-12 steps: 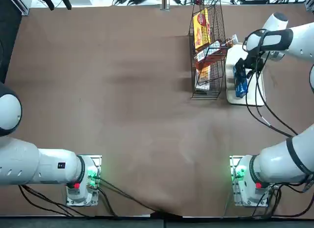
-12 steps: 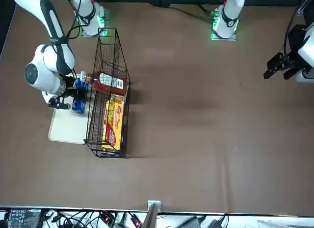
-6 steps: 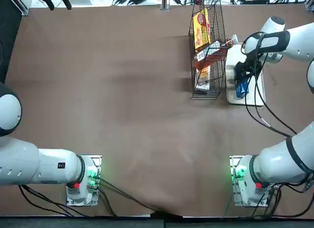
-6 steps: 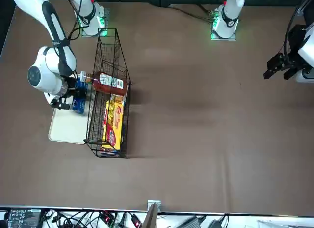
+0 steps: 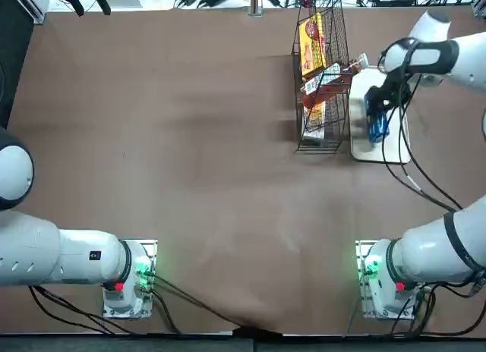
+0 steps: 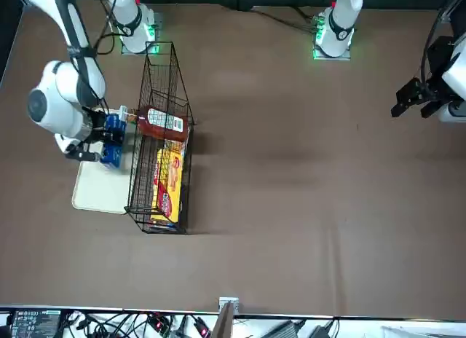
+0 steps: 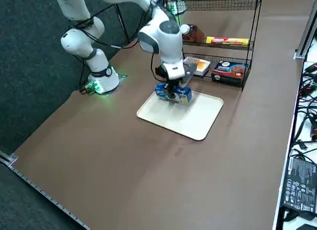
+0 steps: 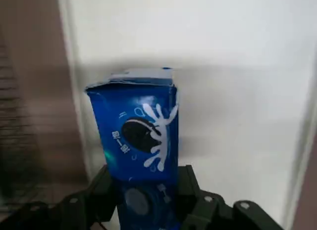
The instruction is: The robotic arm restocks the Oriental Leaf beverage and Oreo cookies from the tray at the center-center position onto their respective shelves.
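Note:
My right gripper [image 5: 377,108] is shut on the bright blue Oreo packet [image 5: 377,127], holding it around its middle just above the white tray [image 5: 364,150]. The wrist view shows the packet [image 8: 139,131] clamped between the black fingers [image 8: 190,188], with the tray [image 8: 233,61] behind it. From the side, the packet [image 7: 173,92] hangs under the gripper [image 7: 173,85] over the tray's [image 7: 195,120] near-rack edge. The tea bottle [image 5: 336,77] lies on a tier of the black wire rack [image 5: 319,102], its white cap poking out toward the tray. The bottle [image 6: 164,122] also shows from the front.
A yellow-and-red packet [image 7: 227,40] lies on the same tier as the bottle. Lower tiers of the rack [image 7: 250,36] hold a dark cookie box [image 7: 229,69] and another packet [image 7: 198,65]. Brown tabletop [image 5: 190,139] spreads wide to the left of the rack.
My right gripper has risen with the Oreo packet in it and drifted slightly away from the rack. The bottle and rack have not moved.

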Tool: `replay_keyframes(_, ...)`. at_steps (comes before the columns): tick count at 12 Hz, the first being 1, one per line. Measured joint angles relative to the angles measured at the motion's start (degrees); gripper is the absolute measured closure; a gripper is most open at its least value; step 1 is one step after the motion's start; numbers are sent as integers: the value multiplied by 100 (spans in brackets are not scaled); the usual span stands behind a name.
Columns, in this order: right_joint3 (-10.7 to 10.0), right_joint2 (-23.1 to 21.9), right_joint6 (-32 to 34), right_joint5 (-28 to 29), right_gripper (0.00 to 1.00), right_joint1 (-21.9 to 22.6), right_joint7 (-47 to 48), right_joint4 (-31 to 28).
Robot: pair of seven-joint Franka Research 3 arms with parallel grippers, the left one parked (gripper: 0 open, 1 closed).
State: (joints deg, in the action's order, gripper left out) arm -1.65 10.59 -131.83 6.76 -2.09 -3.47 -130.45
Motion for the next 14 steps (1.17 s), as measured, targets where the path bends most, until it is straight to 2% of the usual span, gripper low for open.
replay_keyframes(3,-53,-725,1139,-2,40,-59,0,524)
replay_keyframes(7,-71,-1718,3055,-5,39,-138,86,1681)
replay_keyframes(9,-15,-1998,3806,9,39,-131,236,2290)
replay_keyframes(10,114,-2087,4280,168,39,-116,459,2856)
replay_keyframes(14,449,-2019,4478,847,39,-27,1418,3538)
